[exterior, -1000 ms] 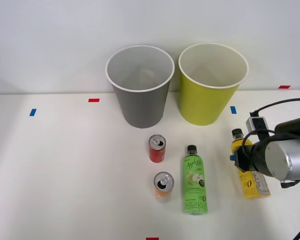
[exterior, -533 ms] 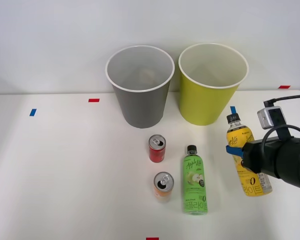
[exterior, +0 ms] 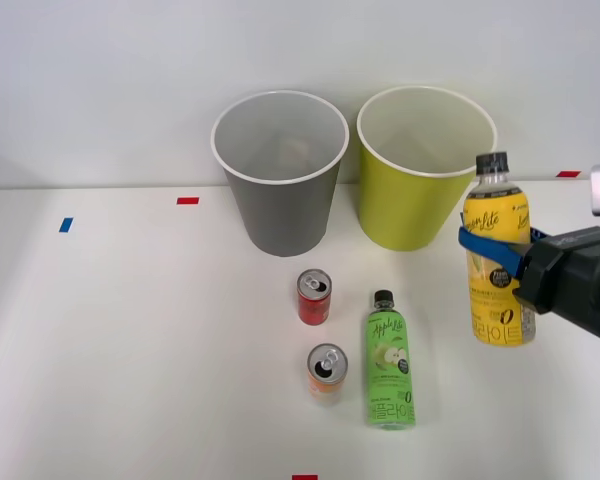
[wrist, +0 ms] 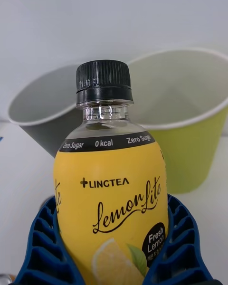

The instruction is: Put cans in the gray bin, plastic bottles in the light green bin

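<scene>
My right gripper [exterior: 495, 255] is shut on the yellow-label plastic bottle [exterior: 496, 262], holding it upright above the table, just right of the light green bin [exterior: 420, 170]. In the right wrist view the same bottle [wrist: 111, 190] sits between my blue ribbed fingers [wrist: 42, 247], with the light green bin [wrist: 190, 123] and the gray bin [wrist: 40, 109] behind it. The gray bin [exterior: 280, 175] stands left of the green one. The green apple-label bottle [exterior: 389, 362] lies on the table. The red can [exterior: 314, 297] and the orange can [exterior: 326, 372] stand upright in front of the gray bin.
Small red tape marks [exterior: 187, 200] and blue tape marks [exterior: 65, 224] dot the white table. A white wall rises right behind the bins. The table's left half is bare.
The yellow-label bottle has been lifted off the table and turned from tilted to upright, rising toward the light green bin's rim. The other things have not moved.
</scene>
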`<state>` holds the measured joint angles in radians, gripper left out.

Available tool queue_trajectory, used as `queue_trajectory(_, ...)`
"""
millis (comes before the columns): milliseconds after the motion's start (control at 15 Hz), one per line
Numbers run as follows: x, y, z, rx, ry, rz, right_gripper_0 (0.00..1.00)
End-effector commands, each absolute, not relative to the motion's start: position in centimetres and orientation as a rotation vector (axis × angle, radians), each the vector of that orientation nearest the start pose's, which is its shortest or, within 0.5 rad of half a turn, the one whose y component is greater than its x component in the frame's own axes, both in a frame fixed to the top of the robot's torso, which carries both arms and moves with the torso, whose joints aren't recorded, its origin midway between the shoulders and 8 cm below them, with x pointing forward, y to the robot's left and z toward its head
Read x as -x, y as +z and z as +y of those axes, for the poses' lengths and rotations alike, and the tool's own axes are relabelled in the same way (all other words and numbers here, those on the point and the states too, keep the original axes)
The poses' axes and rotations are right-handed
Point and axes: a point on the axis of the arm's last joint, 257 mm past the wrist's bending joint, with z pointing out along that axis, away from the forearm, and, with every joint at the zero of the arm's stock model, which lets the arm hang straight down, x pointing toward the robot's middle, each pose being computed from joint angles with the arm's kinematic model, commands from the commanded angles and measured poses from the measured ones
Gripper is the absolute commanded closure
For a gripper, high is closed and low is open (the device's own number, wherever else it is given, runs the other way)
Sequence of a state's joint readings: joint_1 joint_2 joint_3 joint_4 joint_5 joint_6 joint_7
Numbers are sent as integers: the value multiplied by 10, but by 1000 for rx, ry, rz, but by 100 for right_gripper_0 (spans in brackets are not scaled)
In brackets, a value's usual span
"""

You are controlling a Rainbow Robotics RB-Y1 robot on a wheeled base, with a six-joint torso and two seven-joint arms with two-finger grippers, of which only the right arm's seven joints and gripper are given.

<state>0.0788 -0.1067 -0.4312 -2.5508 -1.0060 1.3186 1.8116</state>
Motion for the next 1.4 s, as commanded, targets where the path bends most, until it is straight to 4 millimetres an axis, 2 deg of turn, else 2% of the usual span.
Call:
queue_trajectory(67, -393, -10, -187, 246, 592, 1605, 100)
queue_trajectory(267, -395, 32, -190, 196, 622, 1444, 100)
queue_trajectory(400, -393, 53, -192, 166, 653, 1364, 100)
queue_trajectory(533, -389, 65, -191, 145, 688, 1313, 100)
queue_trajectory(667, -393, 82, -194, 122, 677, 1248, 100)
queue_trajectory(1000, -419, 118, -208, 65, 653, 1117, 100)
queue_trajectory(1133, -436, 124, -223, 25, 635, 1084, 100)
queue_trajectory(1400, -473, 131, -232, -1, 556, 1045, 100)
